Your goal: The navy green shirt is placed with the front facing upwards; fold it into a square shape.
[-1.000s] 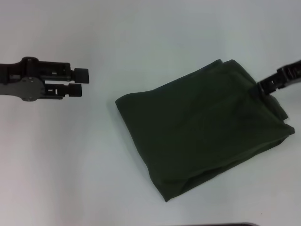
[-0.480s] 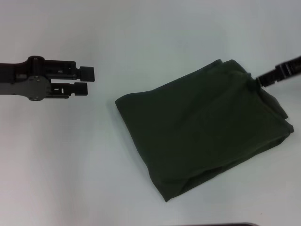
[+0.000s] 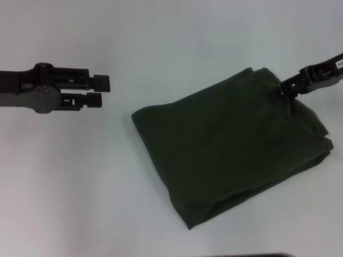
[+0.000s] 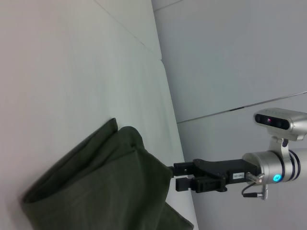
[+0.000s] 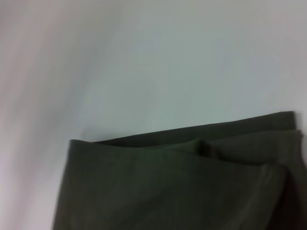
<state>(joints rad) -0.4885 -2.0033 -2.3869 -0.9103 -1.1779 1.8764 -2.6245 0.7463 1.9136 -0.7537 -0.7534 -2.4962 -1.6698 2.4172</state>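
Observation:
The navy green shirt (image 3: 230, 155) lies folded into a rough square on the white table, plain dark cloth facing up and no lettering showing. My right gripper (image 3: 281, 91) is at the shirt's far right corner. In the left wrist view its fingers (image 4: 175, 175) stand slightly apart, right at the cloth's edge (image 4: 96, 182). I cannot tell whether any cloth lies between them. My left gripper (image 3: 102, 90) hovers open over bare table well to the left of the shirt, holding nothing. The right wrist view shows only the layered folded edge of the shirt (image 5: 182, 182).
The white table (image 3: 80, 187) surrounds the shirt on all sides. A dark strip (image 3: 246, 255) shows at the table's near edge. The left wrist view shows the table's far edge against a grey wall (image 4: 230, 57).
My right gripper has shifted up and left along the shirt's far right corner and turned at the wrist. My left gripper has crept a little to the right. The shirt lies as before.

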